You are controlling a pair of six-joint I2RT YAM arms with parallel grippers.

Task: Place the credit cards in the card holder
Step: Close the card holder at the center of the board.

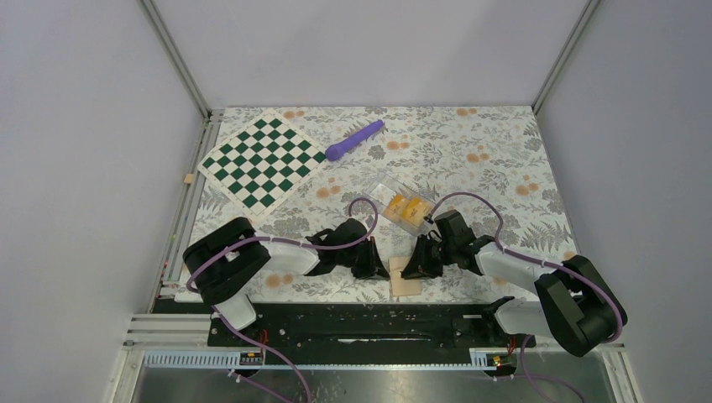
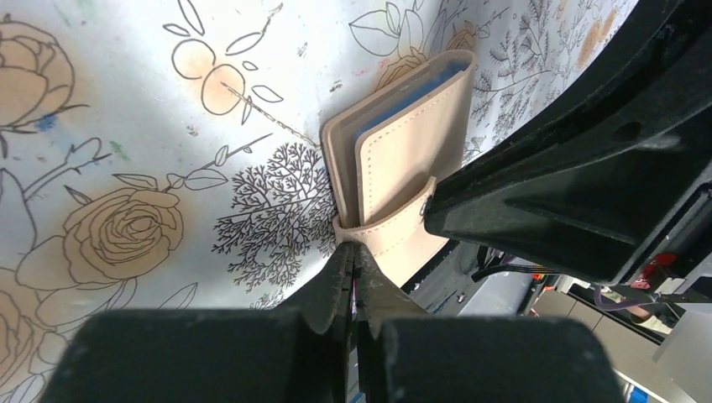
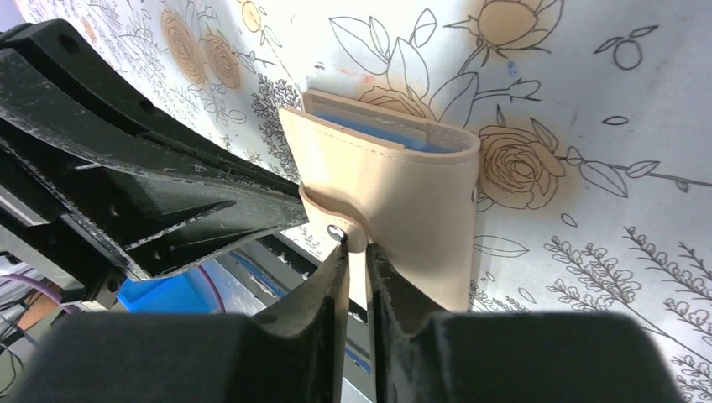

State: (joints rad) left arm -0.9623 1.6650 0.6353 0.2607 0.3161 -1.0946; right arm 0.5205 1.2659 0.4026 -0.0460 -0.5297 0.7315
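Jaws of the left gripper (image 2: 353, 252) were clenched tight, tips meeting right at the strap side of the card holder (image 2: 403, 168). Whether a sliver of leather sat between them could not be told. Those of the right gripper (image 3: 354, 252) stood a narrow slit apart at the snap tab (image 3: 340, 228), and whether they were pinching it could not be told either.

The card holder lay folded and strapped at the near edge of the surface (image 1: 470, 168), between the two grippers, with its blue pockets (image 3: 395, 134) showing only at the open end. The credit cards (image 1: 405, 210) sat farther back, apart from it, inside a clear case (image 1: 388, 195).

The step in hand looked to be popping the snap. Doing it well would mean the left side pinning the body steady. The right would take the snap tab near its tip and peel it sideways off the stud rather than upward. A straight lift would likely carry the whole light card holder along or drag it off the edge.
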